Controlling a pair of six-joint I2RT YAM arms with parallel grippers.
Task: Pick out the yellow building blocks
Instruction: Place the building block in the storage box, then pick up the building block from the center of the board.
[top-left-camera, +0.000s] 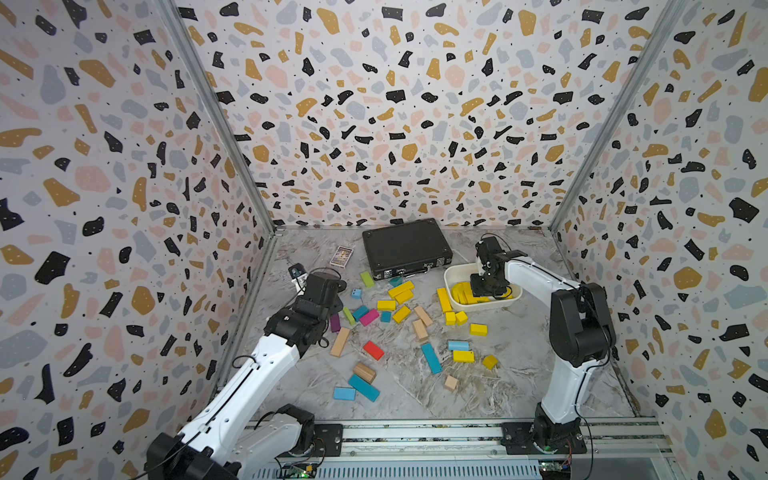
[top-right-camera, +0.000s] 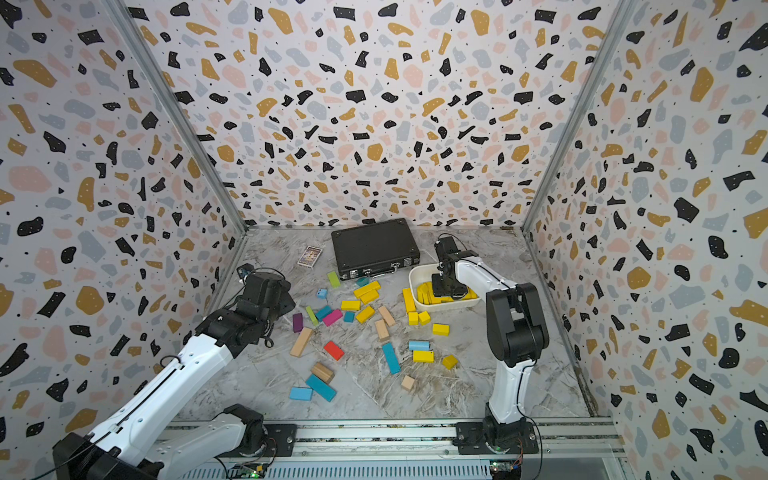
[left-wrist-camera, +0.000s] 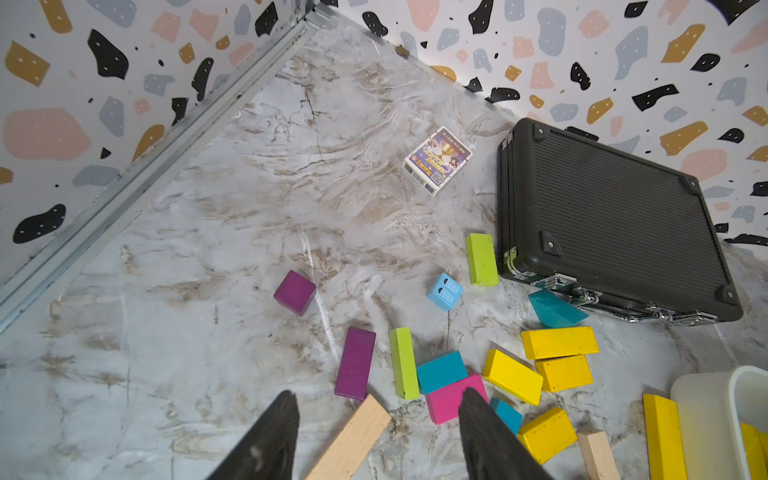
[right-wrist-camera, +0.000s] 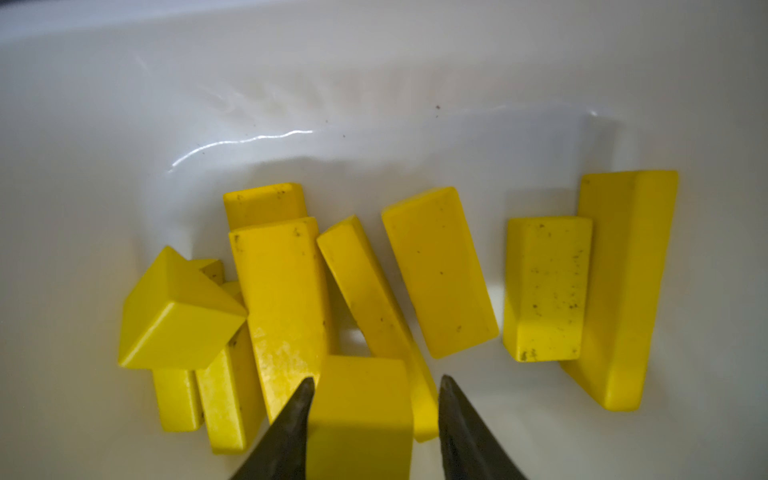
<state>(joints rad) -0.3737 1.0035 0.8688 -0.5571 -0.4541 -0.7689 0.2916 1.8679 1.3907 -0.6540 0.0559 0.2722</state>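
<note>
Hovering in the white tray (top-left-camera: 448, 282), jaws apart, the right tool (right-wrist-camera: 376, 377) could drag out the yellow block (right-wrist-camera: 361, 415) touching one jaw.

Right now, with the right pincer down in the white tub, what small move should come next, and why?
Probably lift the right pincer straight up out of the white tub. Its jaws look parted, with a gap beside the yellow block between them, and more yellow blocks wait on the table.
</note>
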